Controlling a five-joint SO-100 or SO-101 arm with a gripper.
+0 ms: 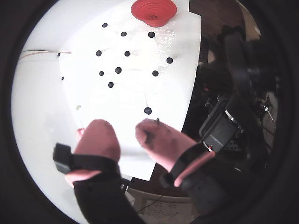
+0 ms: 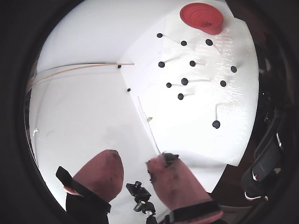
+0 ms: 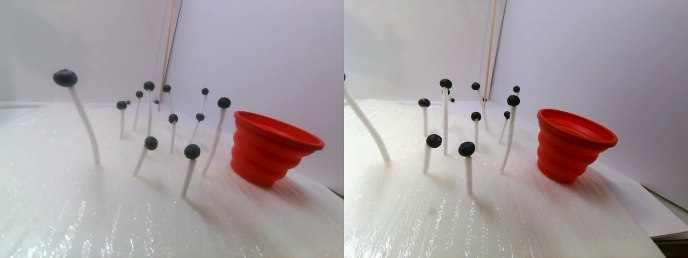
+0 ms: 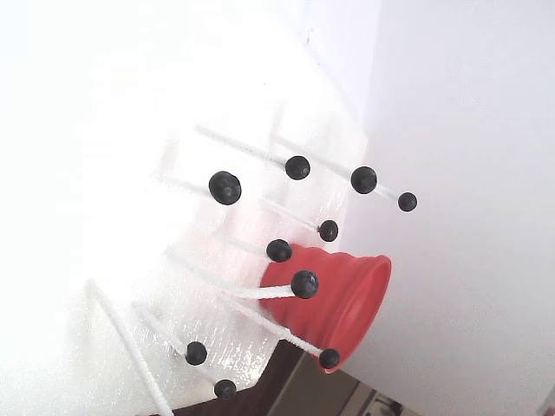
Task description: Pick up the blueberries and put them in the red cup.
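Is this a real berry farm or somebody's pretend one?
Most likely a pretend one: a homemade robot practice setup indoors. The blueberries sit on thin white rods stuck into a white board, with a red cup beside them and a plain wall behind. The gripper hovers open nearby.

The blueberries are coloured matte blue-black and are carried on thin white rods. The red cup is ribbed in plain red, and the gripper is tipped in smudged pink over black.
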